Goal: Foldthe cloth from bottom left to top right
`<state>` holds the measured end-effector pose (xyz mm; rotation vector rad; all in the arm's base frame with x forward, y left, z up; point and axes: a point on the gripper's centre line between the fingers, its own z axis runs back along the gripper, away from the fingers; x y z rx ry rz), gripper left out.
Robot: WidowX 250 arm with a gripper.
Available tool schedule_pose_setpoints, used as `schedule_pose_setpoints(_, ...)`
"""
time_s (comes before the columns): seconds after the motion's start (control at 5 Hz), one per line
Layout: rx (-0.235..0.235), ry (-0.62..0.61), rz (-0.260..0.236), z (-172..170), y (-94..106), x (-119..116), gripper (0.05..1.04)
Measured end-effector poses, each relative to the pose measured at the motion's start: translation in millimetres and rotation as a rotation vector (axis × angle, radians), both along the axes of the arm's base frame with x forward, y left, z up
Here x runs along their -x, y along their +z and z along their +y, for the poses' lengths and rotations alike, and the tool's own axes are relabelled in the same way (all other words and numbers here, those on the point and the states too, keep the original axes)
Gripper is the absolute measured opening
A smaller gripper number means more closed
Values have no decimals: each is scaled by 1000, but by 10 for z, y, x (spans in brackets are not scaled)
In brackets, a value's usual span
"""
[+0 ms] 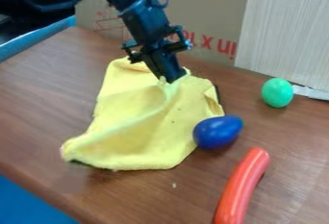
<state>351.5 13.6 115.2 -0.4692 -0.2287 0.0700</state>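
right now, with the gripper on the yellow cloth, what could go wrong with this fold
The gripper is at a raised ridge in the upper part of the yellow cloth, away from its lower-left corner, so pulling may bunch the cloth rather than fold it corner to corner.

The blue egg-shaped toy sits right against the cloth's right edge; a shift of the cloth could set it rolling, perhaps into the orange-red sausage-shaped toy.

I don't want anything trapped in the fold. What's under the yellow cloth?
The cloth rests on the brown table. Thin dark strips, perhaps shadow, show at its right and lower-left edges. Anything beneath the middle is covered, so I cannot tell.
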Motion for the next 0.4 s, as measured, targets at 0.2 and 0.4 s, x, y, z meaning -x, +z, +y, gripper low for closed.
schedule_pose_setpoints(0.2, 9, 7, -3, -79, -37, -85, 54)
schedule_pose_setpoints(0.4, 18, 15, 0, -126, -103, -125, 54)
